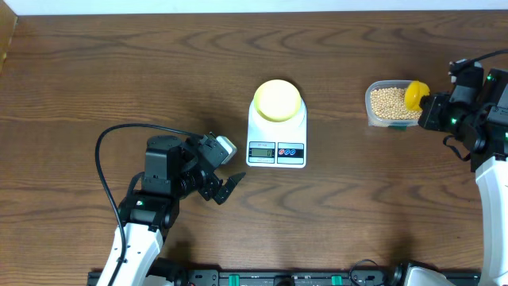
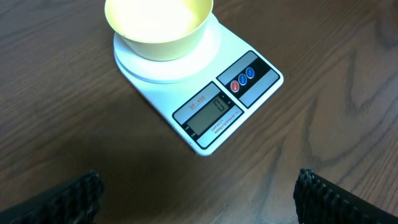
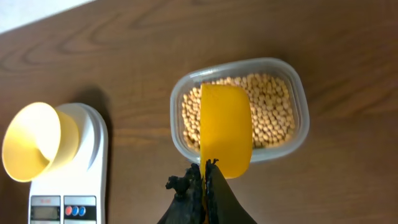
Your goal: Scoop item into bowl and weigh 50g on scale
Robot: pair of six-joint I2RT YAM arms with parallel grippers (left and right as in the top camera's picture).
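The pale yellow-green bowl (image 1: 278, 100) stands empty on the white scale (image 1: 276, 148); both also show in the left wrist view, the bowl (image 2: 158, 25) on the scale (image 2: 205, 99), whose display reads 0. The tan beans (image 1: 390, 102) fill a clear tub (image 3: 292, 134). My right gripper (image 3: 205, 165) is shut on the handle of a yellow scoop (image 3: 225, 127), held over the beans (image 3: 270, 112) at the tub's right end. My left gripper (image 2: 196, 193) is open and empty, over the table to the left of the scale.
The dark wooden table (image 1: 119, 71) stretches bare to the left and back. A black cable (image 1: 119, 135) loops by the left arm. The table's front rail runs along the bottom edge.
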